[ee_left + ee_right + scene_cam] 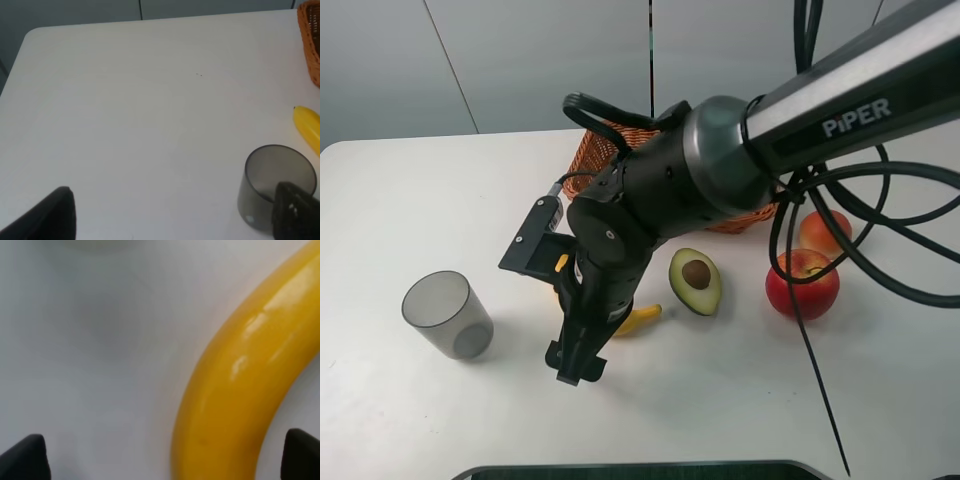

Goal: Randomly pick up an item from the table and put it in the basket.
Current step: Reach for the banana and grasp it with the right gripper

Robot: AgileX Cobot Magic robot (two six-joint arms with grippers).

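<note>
The arm (840,95) marked "PiPER" carries the right tool (162,460), spread wide on either side of the banana (235,385), which lies on the counter (440,200) near the basket (592,152). The left tool (170,215) is also spread.

The curved yellow banana (235,390) lies on the white table (90,365). The right gripper (162,460) has its dark fingertips (25,457) wide apart, flanking it.
</note>
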